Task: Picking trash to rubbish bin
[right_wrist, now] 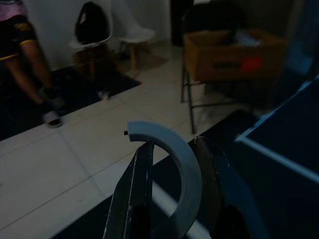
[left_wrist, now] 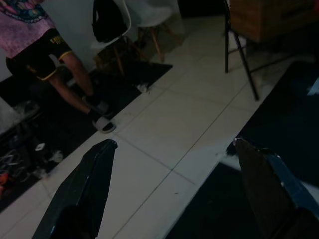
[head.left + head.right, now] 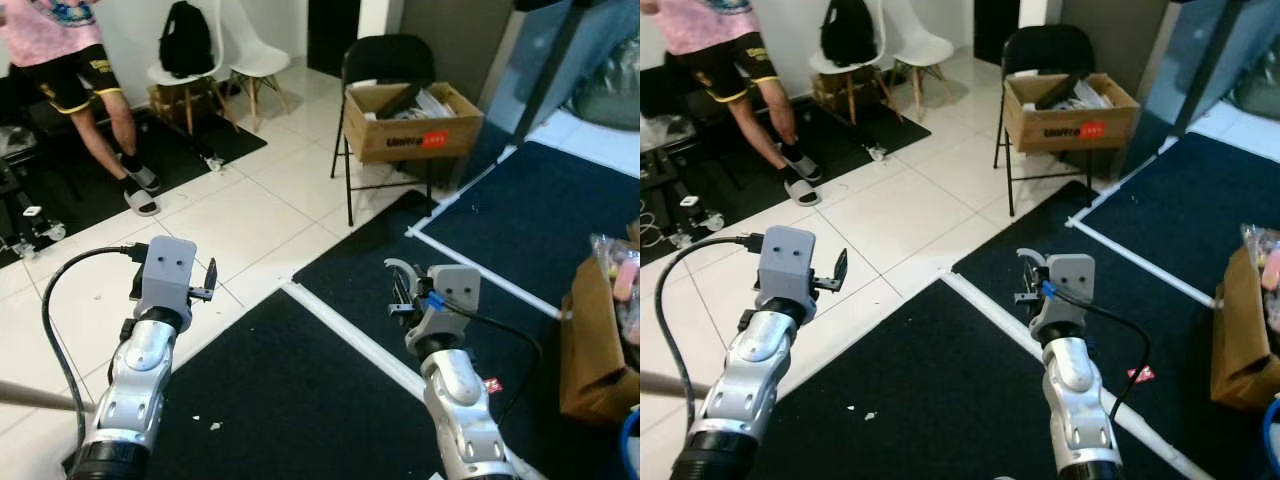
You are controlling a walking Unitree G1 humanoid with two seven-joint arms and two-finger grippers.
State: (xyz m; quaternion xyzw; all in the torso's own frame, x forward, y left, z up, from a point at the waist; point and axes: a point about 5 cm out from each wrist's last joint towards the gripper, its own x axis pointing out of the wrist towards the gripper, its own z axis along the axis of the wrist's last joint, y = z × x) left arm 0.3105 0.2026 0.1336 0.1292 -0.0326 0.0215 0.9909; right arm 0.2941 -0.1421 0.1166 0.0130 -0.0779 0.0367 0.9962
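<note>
- My right gripper [image 1: 172,194] has its jaws clamped on a curved strip of pale grey plastic [image 1: 174,164], a half-ring kind of thing. It arcs up and out past my fingertips [image 1: 137,184]. From my head you can see it poking up ahead of that gripper [image 3: 402,290], held up over the dark blue mat [image 3: 300,400].
- My left gripper [image 2: 174,149] is holding nothing, jaws wide apart, hanging over the white tile floor [image 3: 250,220] right by the mat's edge.
- A small red scrap [image 3: 1142,374] lies on the mat just to the right of my right arm, next to the white tape line [image 3: 350,335].
- A brown cardboard box [image 3: 595,350] stands at my far right with some pinkish wrapped stuff sticking out the top.
- Further out: a black folding chair [image 3: 385,60] with a cardboard box [image 3: 410,120] on the seat, two white chairs [image 3: 250,50], one with a black backpack [image 3: 187,38] on it.
- A person [image 3: 80,60] in a pink shirt and black shorts is standing at the far left.
</note>
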